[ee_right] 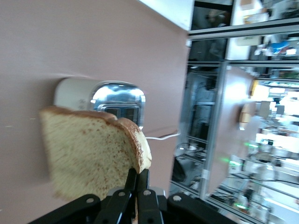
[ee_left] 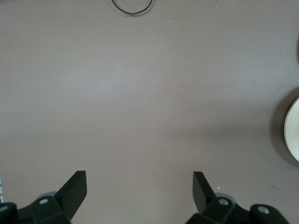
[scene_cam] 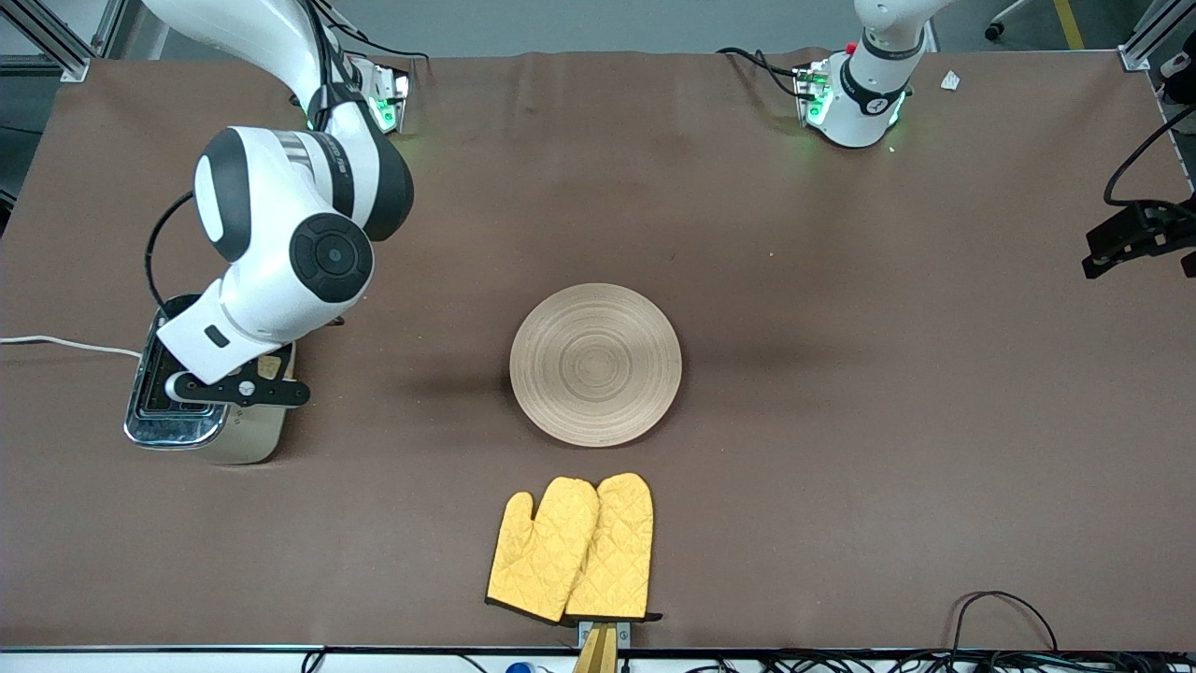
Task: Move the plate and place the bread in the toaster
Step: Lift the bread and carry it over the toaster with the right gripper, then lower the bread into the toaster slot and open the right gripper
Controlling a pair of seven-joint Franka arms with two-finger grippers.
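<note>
The wooden plate (scene_cam: 595, 364) lies bare in the middle of the table; its rim shows in the left wrist view (ee_left: 293, 133). The cream toaster (scene_cam: 201, 425) with its chrome top stands at the right arm's end of the table and shows in the right wrist view (ee_right: 117, 99). My right gripper (ee_right: 139, 173) is shut on one edge of the bread (ee_right: 88, 154) and holds it over the toaster. In the front view only a bit of the bread (scene_cam: 271, 366) shows beside the wrist. My left gripper (ee_left: 140, 179) is open and empty, high over bare table beside the plate. It is at the right edge of the front view.
A pair of yellow oven mitts (scene_cam: 572, 547) lies nearer to the front camera than the plate. The toaster's white cord (scene_cam: 56, 344) runs off the right arm's end of the table. My black left gripper juts in at the left arm's end.
</note>
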